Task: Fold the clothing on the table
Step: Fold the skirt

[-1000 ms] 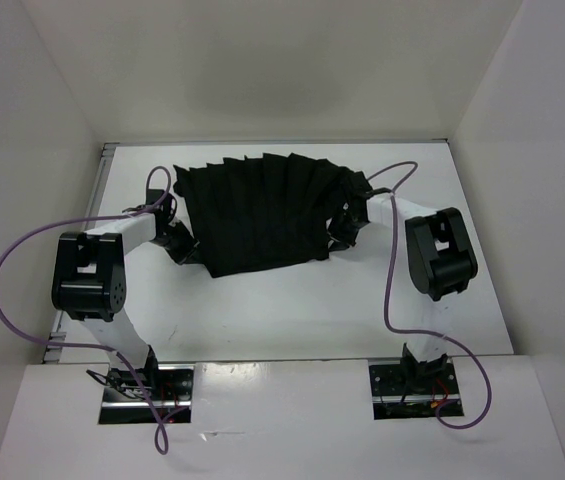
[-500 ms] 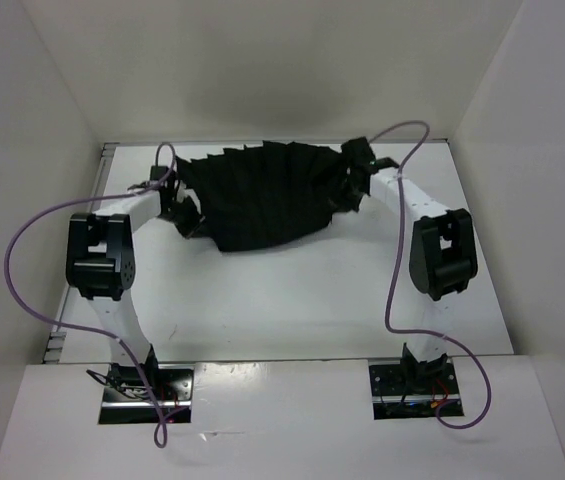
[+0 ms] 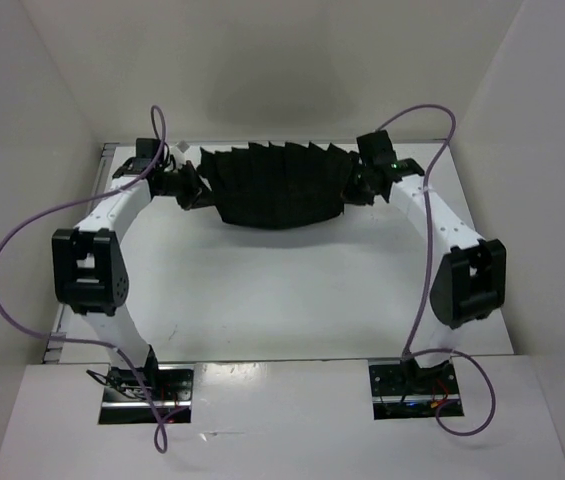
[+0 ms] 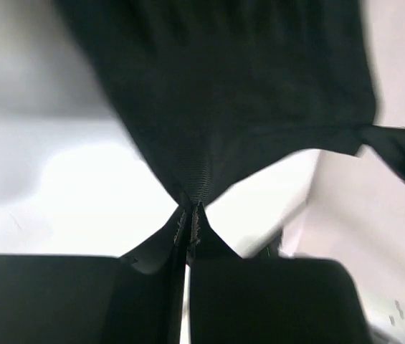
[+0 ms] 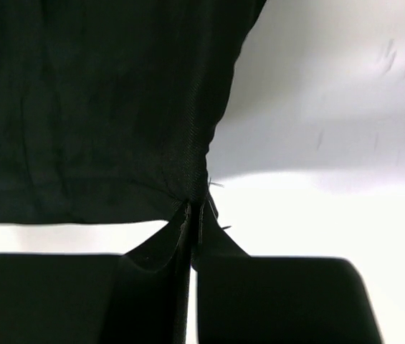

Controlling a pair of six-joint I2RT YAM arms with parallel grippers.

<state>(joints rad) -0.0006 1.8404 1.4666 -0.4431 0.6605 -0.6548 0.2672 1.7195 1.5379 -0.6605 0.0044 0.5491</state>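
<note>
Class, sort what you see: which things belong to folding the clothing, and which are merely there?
Belong to the job:
clothing, held at both ends
left gripper, shut on one end
right gripper, shut on the other end
table

Merely there:
purple cables
white walls

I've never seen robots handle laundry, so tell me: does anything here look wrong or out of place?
Nothing looks damaged. The clothing isn't lying flat: the left gripper and the right gripper each pinch a side, so it is stretched between them, its near edge bowed.
</note>
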